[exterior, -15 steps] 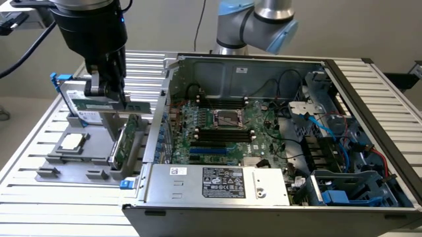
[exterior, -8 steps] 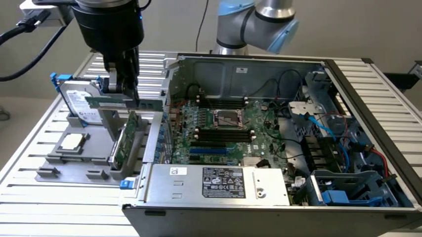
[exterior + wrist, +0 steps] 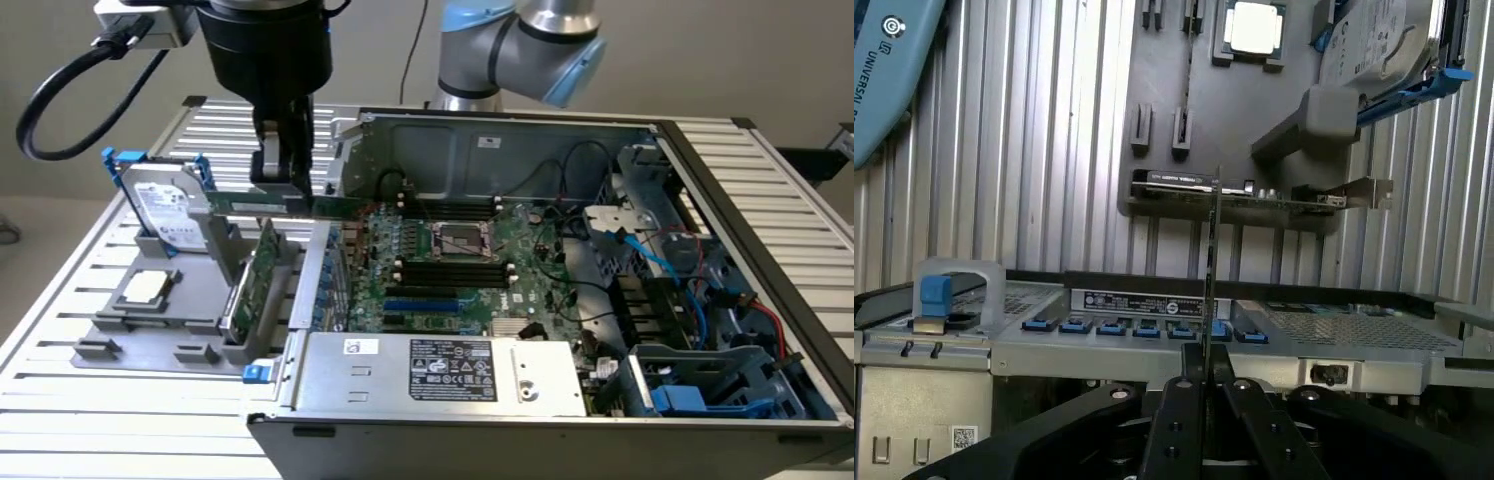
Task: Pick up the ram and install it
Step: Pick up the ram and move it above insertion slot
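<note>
While pincer (image 3: 284, 188) clamps ram (image 3: 334, 207) near mid-length, exterior view: stick level, just above case (image 3: 454, 150) wall on exterior view's left; long axis roughly parallel to memory slots (image 3: 454, 268), deeper inside case, toward exterior view's right.
Wrist view: ram edge-on, pinched between closed fingers (image 3: 1179, 400), case beyond.

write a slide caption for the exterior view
Black gripper clamps the long thin green ram stick level near the open grey computer case

**rigwatcher:** what's the room like around that setup?

**slatfan:** pretty bare tbh. Plain pale wall (image 3: 747, 50) along the back. Everything sits on a desk (image 3: 54, 400) topped with ribbed silver metal slats running side by side. Light's bright and even, with a bit of white glare coming off the slats on the exterior view's left.
</note>
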Robot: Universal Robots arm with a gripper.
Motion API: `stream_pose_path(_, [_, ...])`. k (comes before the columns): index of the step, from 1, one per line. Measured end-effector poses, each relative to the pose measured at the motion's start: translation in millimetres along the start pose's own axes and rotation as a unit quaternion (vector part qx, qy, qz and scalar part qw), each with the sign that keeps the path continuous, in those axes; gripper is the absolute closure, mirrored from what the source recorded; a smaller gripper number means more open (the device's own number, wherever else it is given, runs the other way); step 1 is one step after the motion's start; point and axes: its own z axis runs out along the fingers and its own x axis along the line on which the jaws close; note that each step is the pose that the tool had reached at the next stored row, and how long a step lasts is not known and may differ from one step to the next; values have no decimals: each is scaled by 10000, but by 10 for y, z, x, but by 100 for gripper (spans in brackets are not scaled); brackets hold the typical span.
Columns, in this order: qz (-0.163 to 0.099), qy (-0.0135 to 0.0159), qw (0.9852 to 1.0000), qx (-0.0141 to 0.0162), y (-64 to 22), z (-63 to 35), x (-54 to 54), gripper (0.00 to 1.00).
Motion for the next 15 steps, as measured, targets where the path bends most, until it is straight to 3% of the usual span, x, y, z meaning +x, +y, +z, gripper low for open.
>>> stream_pose_path(15, [0, 0, 10000, 0, -549, -25, -95, 86])
